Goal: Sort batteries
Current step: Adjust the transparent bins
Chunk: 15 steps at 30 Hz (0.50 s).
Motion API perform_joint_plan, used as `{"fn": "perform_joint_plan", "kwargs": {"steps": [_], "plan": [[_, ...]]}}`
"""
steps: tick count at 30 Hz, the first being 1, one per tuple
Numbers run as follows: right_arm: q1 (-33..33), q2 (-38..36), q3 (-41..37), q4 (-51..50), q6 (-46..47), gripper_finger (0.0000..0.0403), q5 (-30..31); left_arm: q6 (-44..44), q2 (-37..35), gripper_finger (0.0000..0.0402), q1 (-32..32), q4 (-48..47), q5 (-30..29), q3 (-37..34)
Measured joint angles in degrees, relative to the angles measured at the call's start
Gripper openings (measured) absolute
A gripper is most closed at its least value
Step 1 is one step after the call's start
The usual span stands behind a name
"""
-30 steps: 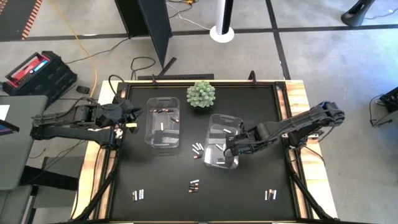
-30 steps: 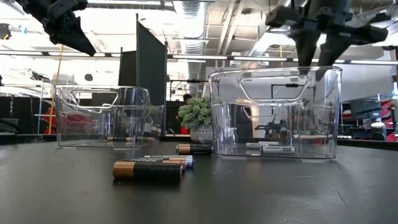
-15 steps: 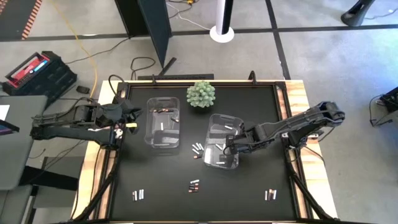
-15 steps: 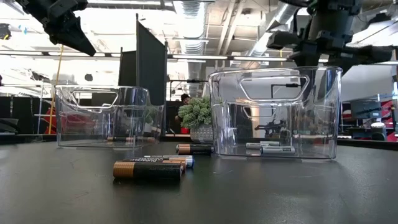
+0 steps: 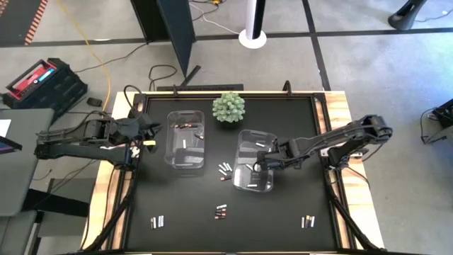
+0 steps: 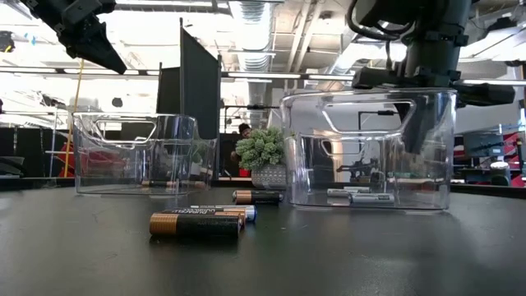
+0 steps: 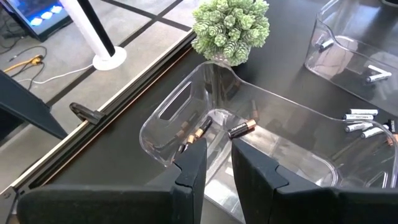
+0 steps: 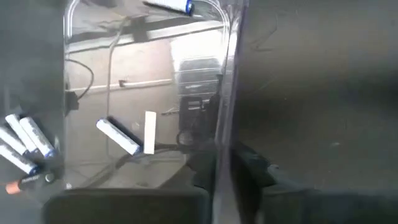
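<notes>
Two clear bins stand on the black table. The left bin [image 5: 185, 139] holds a few dark, copper-ended batteries [image 7: 241, 127]. The right bin [image 5: 253, 161] holds pale silver batteries [image 8: 118, 135]. Loose batteries lie between the bins [image 5: 224, 170] and in small groups near the front edge [image 5: 220, 211]. My right gripper [image 5: 259, 164] reaches down at the right bin's right wall and is shut on it. My left gripper [image 7: 217, 158] hangs above the left bin's left end, fingers slightly apart, nothing between them. My right gripper pinches the right bin's right long wall [image 8: 225, 134] near its rim, one finger inside the bin and one outside. The fingers come from above, pointing down. The bin stands upright with its bottom on the table.
A green spiky plant [image 5: 228, 107] stands at the table's far edge between the bins. More batteries lie at the front left [image 5: 158, 222] and front right [image 5: 307, 222]. Dark copper-ended batteries [image 6: 197, 224] lie close to the low camera.
My right gripper has gone down and a little toward the far edge, from above the right bin onto its right wall, and its fingers have closed on that wall. The right bin has shifted slightly toward the table's right edge.
</notes>
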Motion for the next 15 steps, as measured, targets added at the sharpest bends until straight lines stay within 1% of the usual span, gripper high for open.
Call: {"fn": "perform_joint_plan", "kwargs": {"steps": [2,3,6,9,15], "plan": [[-0.6,0.0,0.0,-0.1,-1.0,0.0019,0.0,0.0,0.0,0.0073,0.0,0.0,0.0,0.0],[-1.0,0.0,0.0,-0.2,-1.8,0.0012,0.1,0.0,0.0,0.0073,0.0,0.0,0.0,0.0],[-2.7,0.0,0.0,-1.2,-2.8,0.0012,0.0,0.0,0.0,0.0073,0.0,0.0,0.0,0.0],[-5.4,0.0,0.1,-2.4,-5.9,0.0011,0.0,0.0,0.0,0.0073,0.0,0.0,0.0,0.0],[-13.8,-0.1,0.1,-2.6,-16.8,0.0003,0.0,-1.4,0.0,0.0073,0.0,0.1,0.0,0.0]]}}
